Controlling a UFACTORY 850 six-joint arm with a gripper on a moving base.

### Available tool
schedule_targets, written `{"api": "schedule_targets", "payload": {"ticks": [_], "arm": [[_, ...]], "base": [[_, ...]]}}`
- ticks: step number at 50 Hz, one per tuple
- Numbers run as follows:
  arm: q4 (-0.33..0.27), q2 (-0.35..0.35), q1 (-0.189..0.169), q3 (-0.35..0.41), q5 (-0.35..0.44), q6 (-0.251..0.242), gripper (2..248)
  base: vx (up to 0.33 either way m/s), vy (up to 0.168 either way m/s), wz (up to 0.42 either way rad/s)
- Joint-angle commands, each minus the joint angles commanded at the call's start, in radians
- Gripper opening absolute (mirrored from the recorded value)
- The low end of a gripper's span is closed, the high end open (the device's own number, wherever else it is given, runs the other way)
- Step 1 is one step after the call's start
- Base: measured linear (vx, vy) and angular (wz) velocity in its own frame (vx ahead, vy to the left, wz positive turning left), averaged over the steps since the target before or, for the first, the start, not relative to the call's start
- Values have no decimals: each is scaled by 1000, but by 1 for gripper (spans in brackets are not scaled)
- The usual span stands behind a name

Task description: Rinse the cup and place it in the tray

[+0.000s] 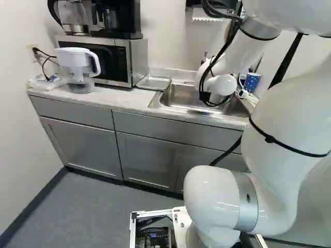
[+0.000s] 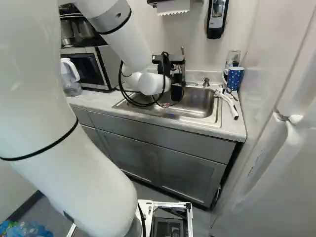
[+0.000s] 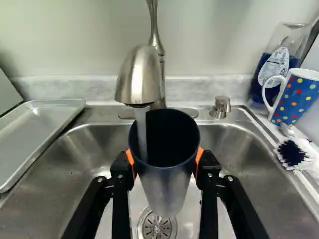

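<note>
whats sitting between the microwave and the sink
The shallow metal tray lies between the microwave and the sink, as the left base view shows.

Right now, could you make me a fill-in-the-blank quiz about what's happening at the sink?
The silver metal cup with a dark inside is held between the black tool's two orange ____.
From the curved metal faucet, ____ runs into the cup.
The blue mug with a white handle is patterned with colourful ____.

Missing words: pads; water; dots.
</note>
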Motion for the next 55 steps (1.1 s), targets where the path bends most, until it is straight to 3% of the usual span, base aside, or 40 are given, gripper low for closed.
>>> {"api": "schedule_targets", "payload": {"ticks": [30, 55], "arm": [[0, 0, 1, 0, 0, 0, 125], [0, 12, 24, 12, 0, 0, 125]], "base": [[0, 0, 0], [0, 0, 0]]}}
